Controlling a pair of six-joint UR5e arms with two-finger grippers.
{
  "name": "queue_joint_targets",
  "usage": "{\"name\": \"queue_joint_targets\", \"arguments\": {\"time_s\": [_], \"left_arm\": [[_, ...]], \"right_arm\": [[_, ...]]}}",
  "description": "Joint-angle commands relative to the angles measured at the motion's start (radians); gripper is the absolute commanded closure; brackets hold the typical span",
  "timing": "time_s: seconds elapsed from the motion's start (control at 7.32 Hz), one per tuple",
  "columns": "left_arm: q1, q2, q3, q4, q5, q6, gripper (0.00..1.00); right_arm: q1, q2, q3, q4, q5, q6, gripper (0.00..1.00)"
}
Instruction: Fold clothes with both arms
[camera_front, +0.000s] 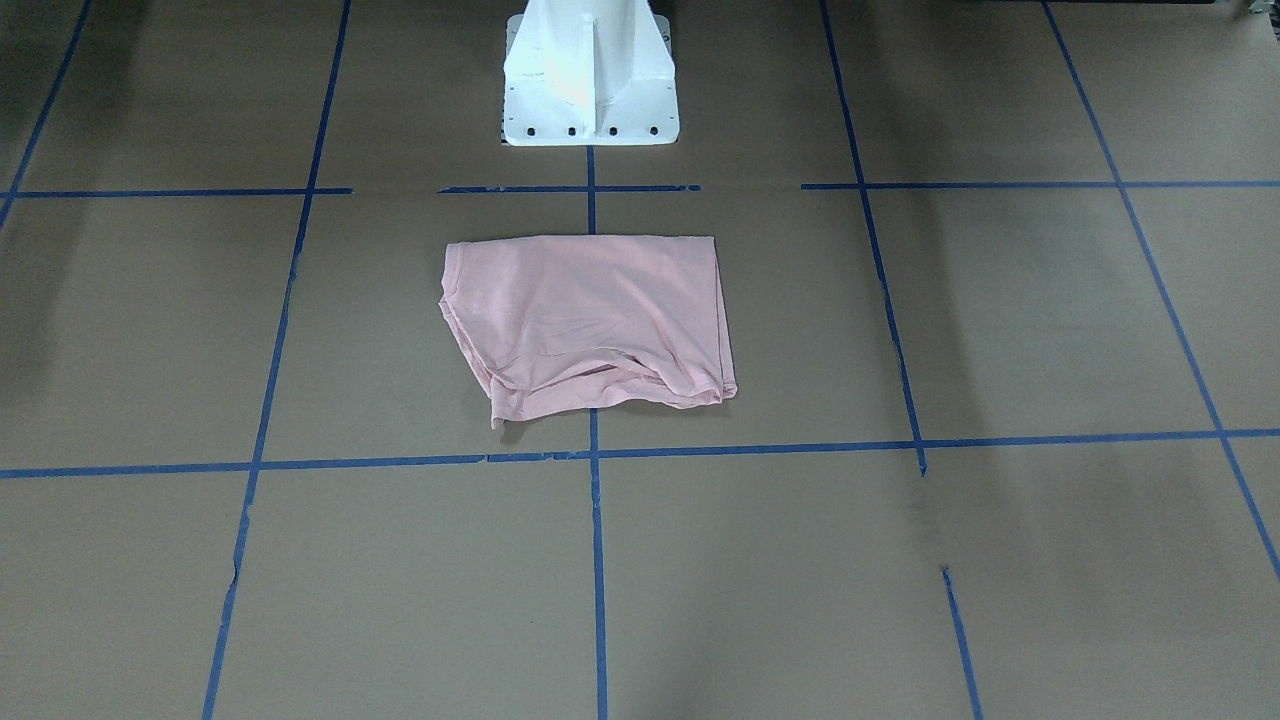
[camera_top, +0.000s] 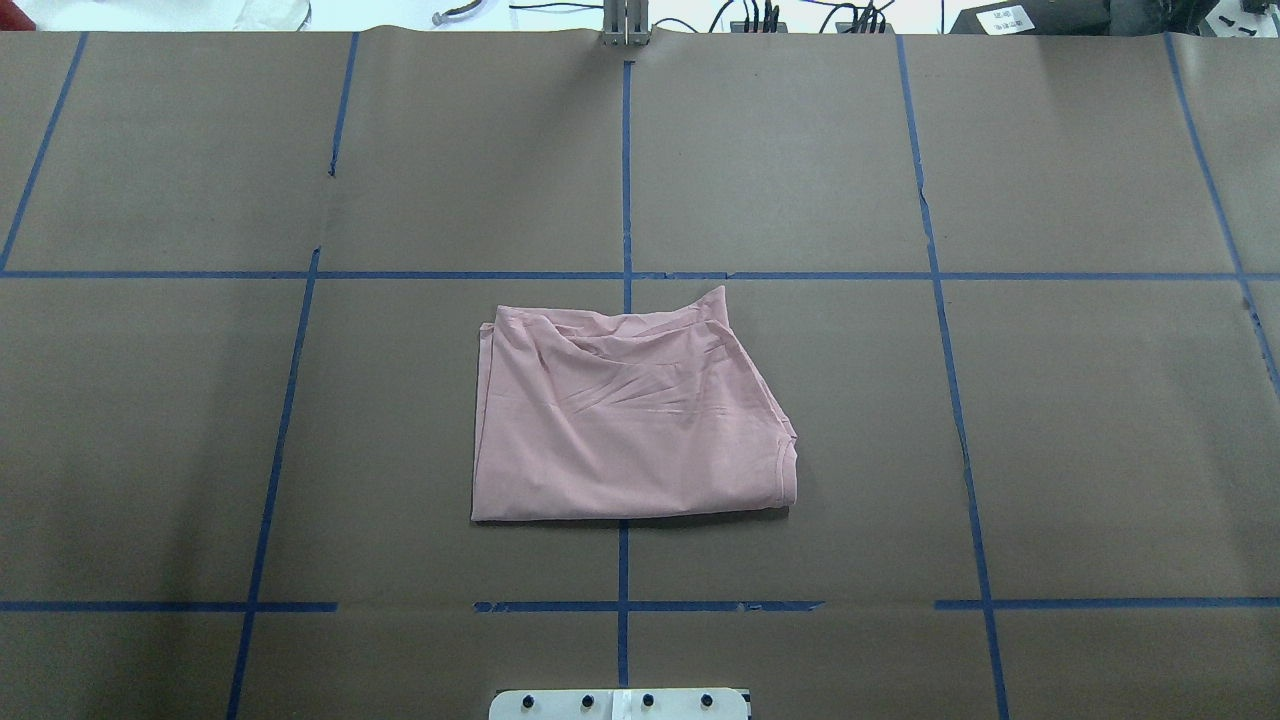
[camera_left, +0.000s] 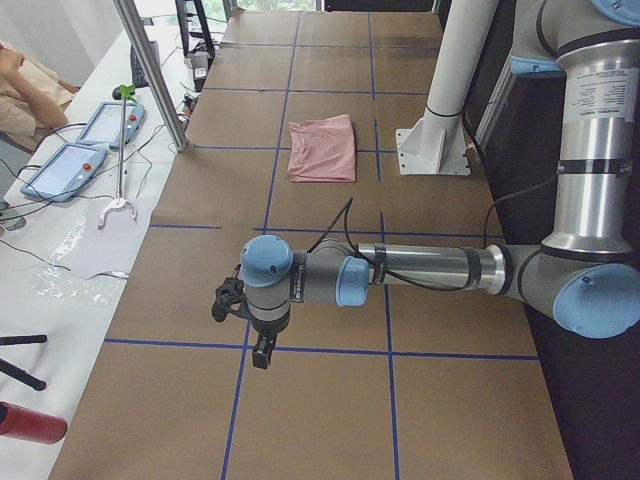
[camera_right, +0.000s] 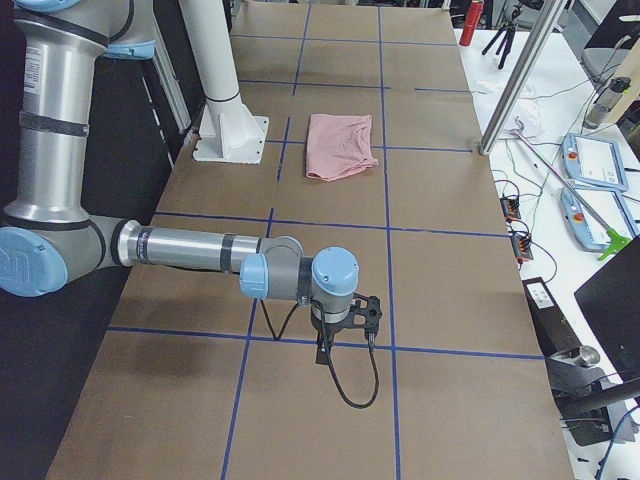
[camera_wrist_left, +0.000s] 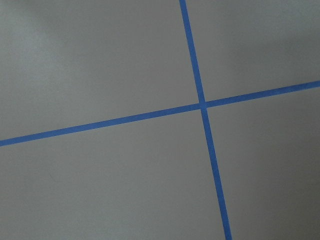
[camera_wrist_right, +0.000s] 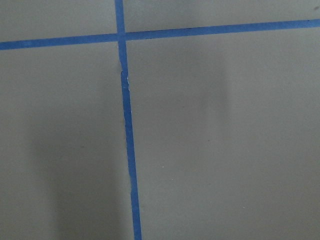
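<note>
The left gripper (camera_left: 262, 352) shows only in the exterior left view and the right gripper (camera_right: 323, 350) only in the exterior right view. Both are small and dark and point down over the brown paper, and the fingers of both are spread wide open. Nothing hangs from either one. The pink T-shirt (camera_top: 630, 420) lies folded into a rough rectangle just in front of the white pedestal (camera_front: 590, 70), across the centre line of blue tape (camera_top: 624, 170) and between two cross lines. Its edge nearest the pedestal is straight and flat. The opposite edge is rumpled, with loose layers bunched at one corner, and a stitched hem runs down the side toward the robot's right. Bare paper-covered table (camera_front: 1000, 320) surrounds the shirt on all sides. The left arm (camera_left: 420, 270) reaches out low over the table's left end and the right arm (camera_right: 190, 248) over its right end, both well apart from the shirt. The front-facing and overhead views show the garment's outline and creases. The side views show it small (camera_left: 323, 150) (camera_right: 340, 145) and also take in the operators' bench with handheld tablets (camera_left: 60, 170). Each wrist view shows only paper and a tape crossing (camera_wrist_left: 202, 105) (camera_wrist_right: 120, 37).
</note>
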Motion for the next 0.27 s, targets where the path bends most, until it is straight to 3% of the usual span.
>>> {"name": "queue_joint_targets", "arguments": {"time_s": [0.0, 0.14], "left_arm": [[0.0, 0.0, 0.002, 0.001, 0.003, 0.0, 0.0], [0.0, 0.0, 0.002, 0.001, 0.003, 0.0, 0.0]], "right_arm": [[0.0, -0.001, -0.001, 0.0, 0.0, 0.002, 0.0], [0.0, -0.001, -0.004, 0.0, 0.0, 0.002, 0.0]]}}
